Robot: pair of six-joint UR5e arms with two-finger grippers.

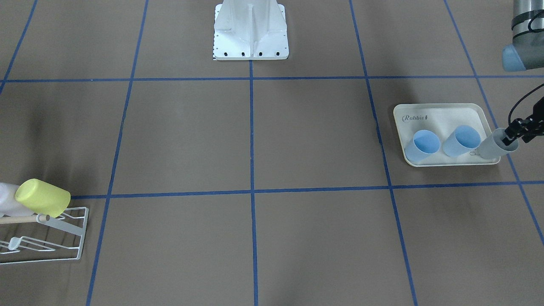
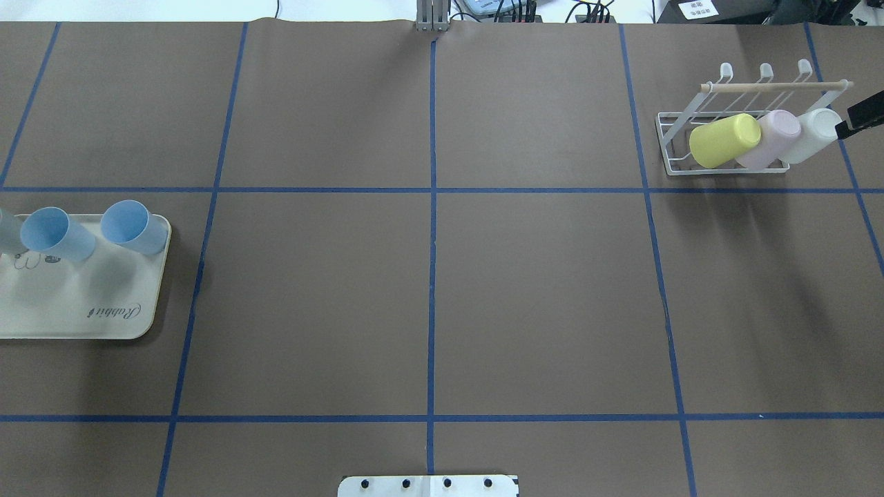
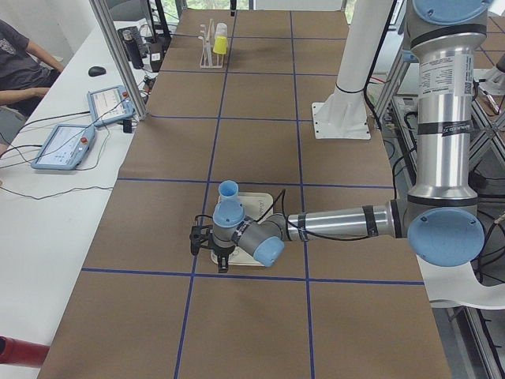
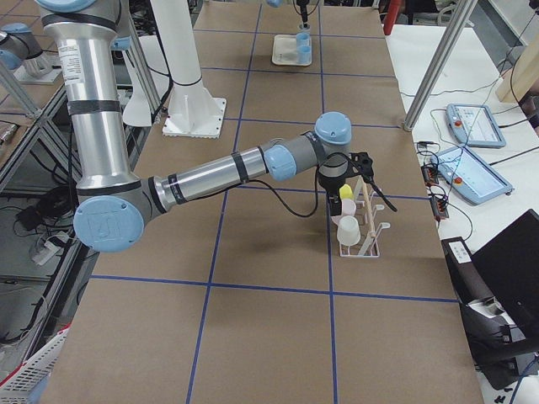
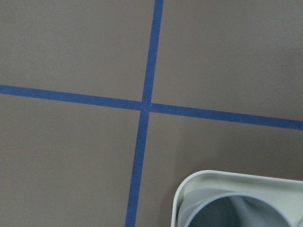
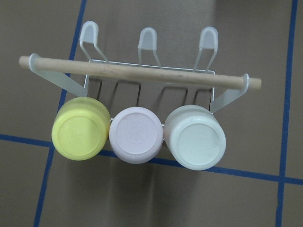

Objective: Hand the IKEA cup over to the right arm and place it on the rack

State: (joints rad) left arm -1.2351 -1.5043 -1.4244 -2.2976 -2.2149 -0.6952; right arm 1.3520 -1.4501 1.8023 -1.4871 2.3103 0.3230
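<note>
A grey-blue IKEA cup (image 1: 493, 146) stands at the corner of the cream tray (image 1: 442, 114), beside two light-blue cups (image 1: 423, 146) (image 1: 462, 141). My left gripper (image 1: 515, 132) is at this cup's rim; I cannot tell whether it grips it. The left wrist view shows the cup's mouth (image 5: 241, 210) and the tray rim (image 5: 187, 187). My right gripper (image 4: 364, 168) hangs over the white wire rack (image 6: 142, 78), and its fingers are visible. A yellow cup (image 6: 80, 131), a pink cup (image 6: 137, 135) and a white cup (image 6: 196, 138) sit on the rack.
The white robot base (image 1: 250, 34) stands at the table's middle back. Blue tape lines grid the brown tabletop (image 2: 428, 276). A person (image 3: 20, 55) sits at a side desk with control pendants (image 3: 67, 146). The rack (image 2: 773, 86) is at the table's far right corner.
</note>
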